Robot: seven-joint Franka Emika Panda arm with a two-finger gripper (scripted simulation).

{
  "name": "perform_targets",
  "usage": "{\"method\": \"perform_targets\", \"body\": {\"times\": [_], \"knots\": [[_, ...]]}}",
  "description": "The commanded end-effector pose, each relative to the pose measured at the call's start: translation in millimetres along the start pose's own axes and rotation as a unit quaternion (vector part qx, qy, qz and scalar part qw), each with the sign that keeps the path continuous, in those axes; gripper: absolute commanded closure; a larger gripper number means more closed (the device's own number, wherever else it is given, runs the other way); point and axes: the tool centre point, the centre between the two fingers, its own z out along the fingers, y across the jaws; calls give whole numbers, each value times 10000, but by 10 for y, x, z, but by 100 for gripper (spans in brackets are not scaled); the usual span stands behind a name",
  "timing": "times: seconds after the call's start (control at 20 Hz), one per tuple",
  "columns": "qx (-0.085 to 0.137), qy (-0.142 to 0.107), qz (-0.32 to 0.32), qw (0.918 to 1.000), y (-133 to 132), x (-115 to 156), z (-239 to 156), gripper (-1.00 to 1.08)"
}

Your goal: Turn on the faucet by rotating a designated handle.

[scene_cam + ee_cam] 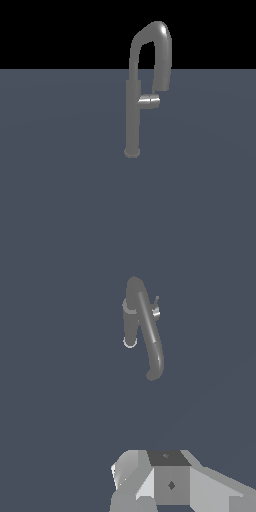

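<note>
Handle [149, 101]: short metal stub, projecting toward 3 o'clock from the faucet [132, 115] stem in the exterior view, untouched. Gripper [145, 481]: well apart from it; jaw state cannot be told. Step: approach; next, reach the stub.

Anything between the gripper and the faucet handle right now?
Partly the faucet's spout. In the wrist view only bare grey floor lies between the gripper and the faucet. The handle juts out from the stem to the exterior view's right, under the spout's end.
</note>
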Motion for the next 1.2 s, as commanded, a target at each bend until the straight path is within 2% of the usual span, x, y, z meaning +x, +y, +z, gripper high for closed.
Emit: {"method": "perform_targets", "body": {"times": [0.0, 0.3, 0.6, 0.9, 1.15], "knots": [[0, 0, 0, 10000, 0, 0, 0, 108], [50, -69, 53, 9999, -6, 43, 1, 108], [202, -278, 214, 9992, -21, 175, 5, 108], [462, -635, 489, 9957, -38, 400, 24, 108], [751, -1031, 794, 9886, -44, 649, 63, 108]]}}
